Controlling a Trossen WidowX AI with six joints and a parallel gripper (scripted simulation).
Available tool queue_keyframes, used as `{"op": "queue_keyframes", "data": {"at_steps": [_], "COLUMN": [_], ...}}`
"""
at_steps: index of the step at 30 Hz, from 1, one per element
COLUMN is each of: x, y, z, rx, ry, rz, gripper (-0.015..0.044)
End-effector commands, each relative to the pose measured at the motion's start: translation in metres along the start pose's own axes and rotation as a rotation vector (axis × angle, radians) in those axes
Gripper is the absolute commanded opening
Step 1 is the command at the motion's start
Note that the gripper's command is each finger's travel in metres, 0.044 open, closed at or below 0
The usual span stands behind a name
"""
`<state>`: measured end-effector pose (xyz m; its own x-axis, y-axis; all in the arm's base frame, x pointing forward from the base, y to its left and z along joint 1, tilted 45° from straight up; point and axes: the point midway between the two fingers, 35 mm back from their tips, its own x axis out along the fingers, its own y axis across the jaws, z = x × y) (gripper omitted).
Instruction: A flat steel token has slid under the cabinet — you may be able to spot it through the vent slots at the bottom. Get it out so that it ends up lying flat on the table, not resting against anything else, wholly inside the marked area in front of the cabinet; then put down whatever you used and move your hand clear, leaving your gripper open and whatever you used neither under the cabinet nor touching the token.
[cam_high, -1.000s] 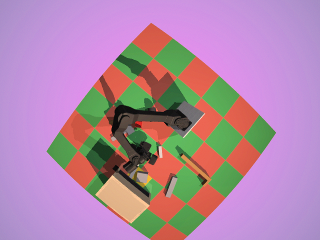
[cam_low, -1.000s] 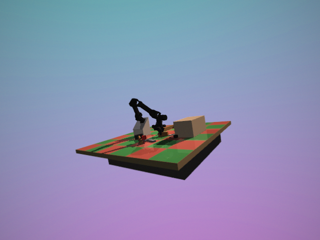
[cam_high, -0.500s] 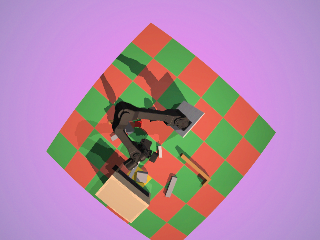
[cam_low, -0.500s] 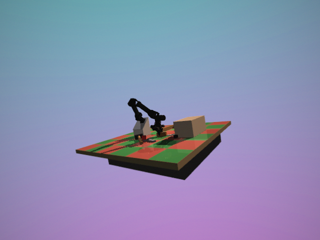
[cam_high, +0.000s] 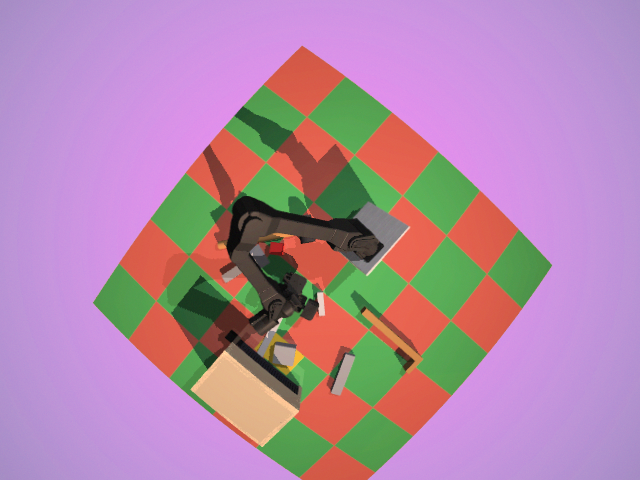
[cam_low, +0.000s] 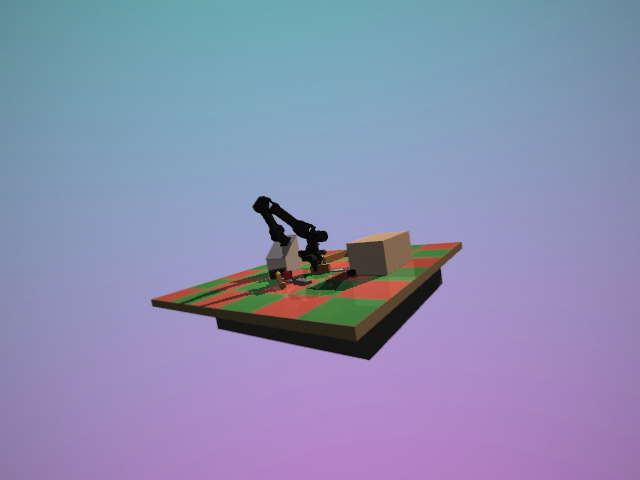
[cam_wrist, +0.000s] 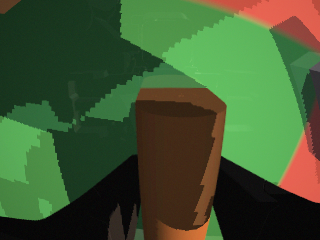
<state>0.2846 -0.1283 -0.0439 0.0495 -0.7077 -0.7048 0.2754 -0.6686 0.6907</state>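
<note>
The cabinet (cam_high: 245, 397) (cam_low: 367, 258) stands at the lower left of the top view, its dark vent slots (cam_high: 273, 365) facing the yellow marked area (cam_high: 299, 357). A light grey block (cam_high: 284, 354) sits over that area, and a thin grey bar (cam_high: 265, 344) overlaps its left corner. I cannot make out the steel token. My gripper (cam_low: 313, 267) (cam_wrist: 174, 163) hangs low, a little in front of the cabinet, shut on an orange-brown bar (cam_wrist: 177, 155). The bar's end face shows in the wrist view; its far end is hidden. The fingertips are hidden from above.
An orange L-shaped stick (cam_high: 390, 331) (cam_low: 336, 255) and a grey bar (cam_high: 342, 374) lie to the right from above. A small white block (cam_high: 321, 303) lies beside the gripper. A red cube (cam_high: 276, 249) (cam_low: 287, 274) and another orange piece (cam_high: 222, 245) (cam_low: 279, 279) are near the forearm.
</note>
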Motion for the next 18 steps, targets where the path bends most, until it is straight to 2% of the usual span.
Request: {"op": "queue_keyframes", "data": {"at_steps": [1, 18], "x": [0.001, 0.001], "y": [-0.001, 0.001], "z": [0.009, 0.029], "rx": [-0.008, -0.009], "ry": [-0.006, -0.007], "rz": [-0.005, -0.005], "gripper": [0.0, 0.0]}}
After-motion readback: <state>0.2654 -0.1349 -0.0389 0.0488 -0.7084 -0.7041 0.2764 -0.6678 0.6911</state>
